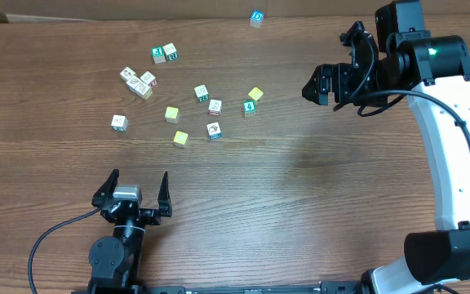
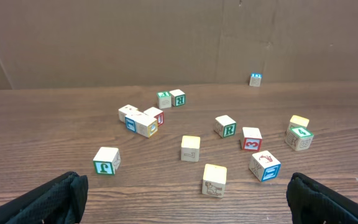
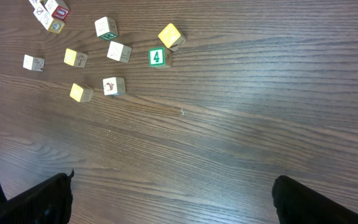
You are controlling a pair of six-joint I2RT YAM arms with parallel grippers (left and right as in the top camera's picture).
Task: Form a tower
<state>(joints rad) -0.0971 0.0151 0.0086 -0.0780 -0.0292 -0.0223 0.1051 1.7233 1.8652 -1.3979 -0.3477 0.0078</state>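
A tower is out of view: the small wooden cubes lie singly and in small groups on the table's far left half. Among them are a plain yellow cube (image 1: pixel 171 113), another yellow one (image 1: pixel 181 138), a teal cube with a 4 (image 1: pixel 250 107) and a white pictured cube (image 1: pixel 214 130). My left gripper (image 1: pixel 139 175) hovers near the front edge, open and empty, short of the nearest yellow cube (image 2: pixel 214 180). My right gripper (image 1: pixel 331 59) hovers right of the cubes, open with nothing between its fingers (image 3: pixel 36 202); the teal 4 cube (image 3: pixel 157 57) lies to its left.
A lone blue cube (image 1: pixel 256 17) sits by the back edge, before a brown wall (image 2: pixel 166 37). A tight cluster of cubes (image 1: pixel 139 82) and a pair (image 1: pixel 164 54) lie at the left. Bare wood (image 1: pixel 317 180) stretches across the middle and right.
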